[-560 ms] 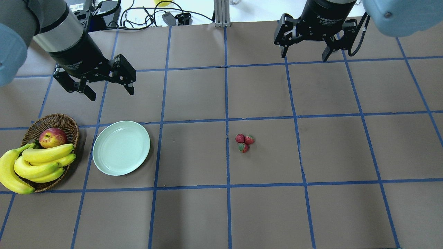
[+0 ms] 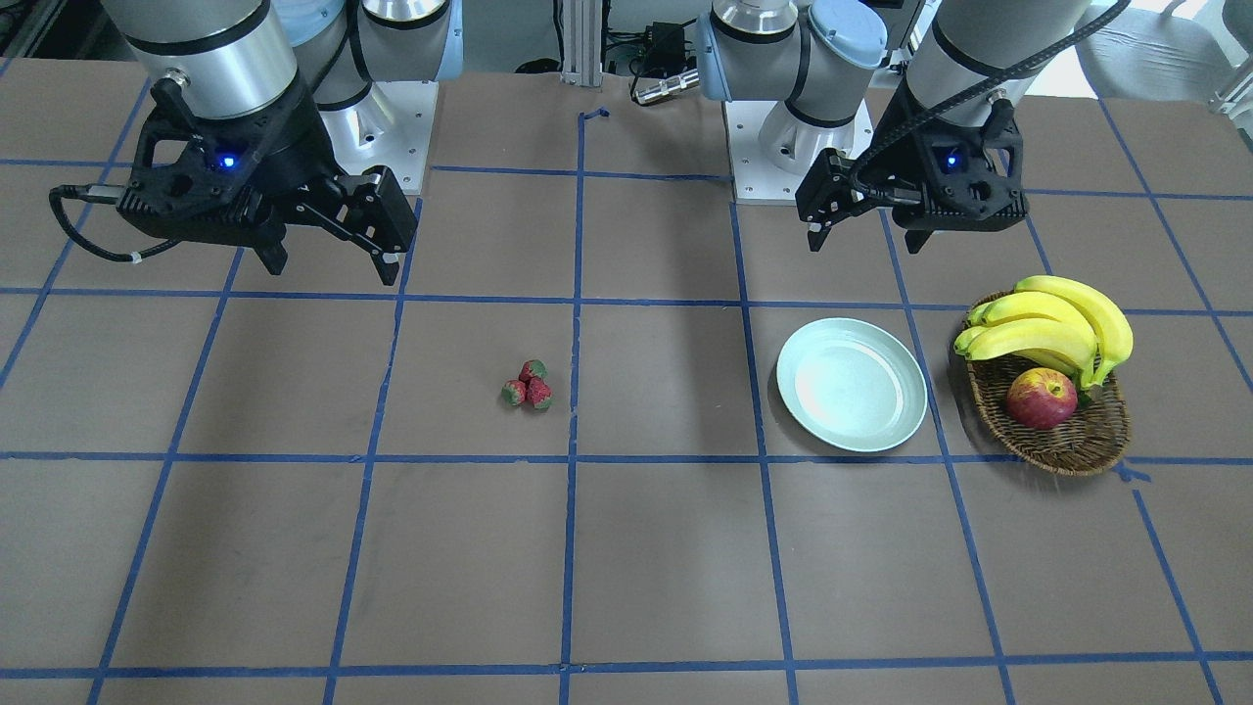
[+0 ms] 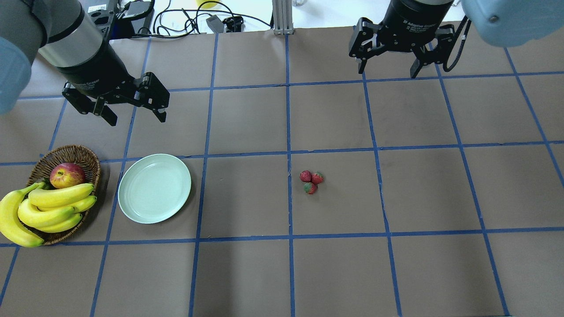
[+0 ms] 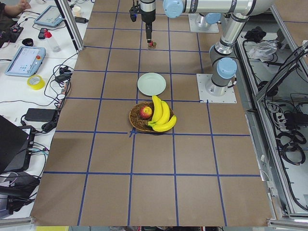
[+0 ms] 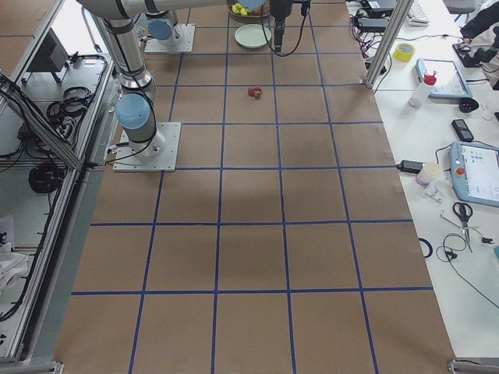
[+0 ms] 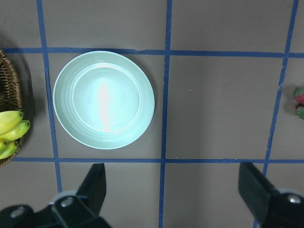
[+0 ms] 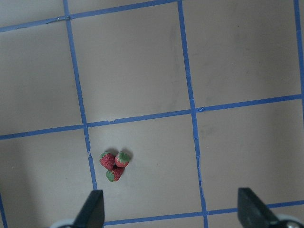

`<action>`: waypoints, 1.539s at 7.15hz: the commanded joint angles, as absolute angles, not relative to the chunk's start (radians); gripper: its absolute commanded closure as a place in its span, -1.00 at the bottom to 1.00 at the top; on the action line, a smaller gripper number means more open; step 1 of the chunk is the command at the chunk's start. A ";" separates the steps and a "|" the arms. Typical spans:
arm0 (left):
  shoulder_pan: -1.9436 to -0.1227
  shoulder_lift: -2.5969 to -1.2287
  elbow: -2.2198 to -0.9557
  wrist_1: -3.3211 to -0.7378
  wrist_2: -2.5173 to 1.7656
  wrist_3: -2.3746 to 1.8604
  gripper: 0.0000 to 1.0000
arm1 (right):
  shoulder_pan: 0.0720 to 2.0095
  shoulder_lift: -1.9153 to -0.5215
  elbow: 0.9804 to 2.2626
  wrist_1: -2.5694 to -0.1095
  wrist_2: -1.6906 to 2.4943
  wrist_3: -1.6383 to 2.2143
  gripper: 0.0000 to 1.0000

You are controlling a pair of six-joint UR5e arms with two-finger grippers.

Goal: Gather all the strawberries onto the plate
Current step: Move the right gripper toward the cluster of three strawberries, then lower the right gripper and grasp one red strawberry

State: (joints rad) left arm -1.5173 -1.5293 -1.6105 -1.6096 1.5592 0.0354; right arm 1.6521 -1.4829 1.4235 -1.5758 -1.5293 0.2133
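Note:
Three small red strawberries [image 3: 311,181] lie bunched together on the brown table, just right of its middle; they also show in the front view [image 2: 527,385] and the right wrist view [image 7: 114,165]. The pale mint-green plate [image 3: 154,188] sits empty to their left, also visible from the front [image 2: 852,398] and below the left wrist camera [image 6: 103,99]. My left gripper [image 3: 136,116] hangs open above the table, beyond the plate. High over the far right part of the table, my right gripper [image 3: 387,70] is open and holds nothing.
A brown wicker basket [image 3: 66,154] with bananas [image 3: 48,207] and a red-yellow apple [image 3: 67,175] stands left of the plate. Blue tape lines grid the table. Cables and a metal post lie along the far edge.
My left gripper has hardly moved. The right gripper, the strawberries and the plate have not moved.

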 commanded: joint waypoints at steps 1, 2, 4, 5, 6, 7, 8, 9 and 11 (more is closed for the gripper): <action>-1.511 -1.528 -1.615 -1.600 1.556 0.040 -1.00 | 1.652 -1.483 1.424 -1.574 -1.529 0.213 -1.00; -1.512 -1.525 -1.614 -1.598 1.560 0.040 -1.00 | 1.652 -1.483 1.424 -1.572 -1.529 0.215 -1.00; -1.516 -1.513 -1.614 -1.600 1.560 0.040 -1.00 | 1.670 -1.465 1.442 -1.571 -1.517 0.233 -1.00; -1.516 -1.511 -1.611 -1.598 1.557 0.038 -1.00 | 1.689 -1.454 1.510 -1.586 -1.514 0.270 -1.00; -1.519 -1.512 -1.614 -1.598 1.557 0.032 -1.00 | 1.706 -1.438 1.608 -1.691 -1.513 0.334 -1.00; -1.517 -1.513 -1.614 -1.598 1.555 0.032 -1.00 | 1.738 -1.410 1.709 -1.835 -1.513 0.368 -1.00; -1.511 -1.511 -1.614 -1.595 1.555 0.034 -1.00 | 1.764 -1.373 1.788 -1.952 -1.513 0.433 -1.00; -1.511 -1.511 -1.611 -1.574 1.555 0.035 -1.00 | 1.790 -1.343 1.828 -2.024 -1.513 0.446 -1.00; -1.511 -1.523 -1.618 -1.575 1.548 0.032 -1.00 | 1.848 -1.257 1.836 -2.168 -1.450 0.405 -1.00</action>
State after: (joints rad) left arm -1.5131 -1.5133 -1.6156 -1.5774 1.5564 0.0344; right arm 1.8115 -1.3086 1.8246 -2.0768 -1.4898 0.4269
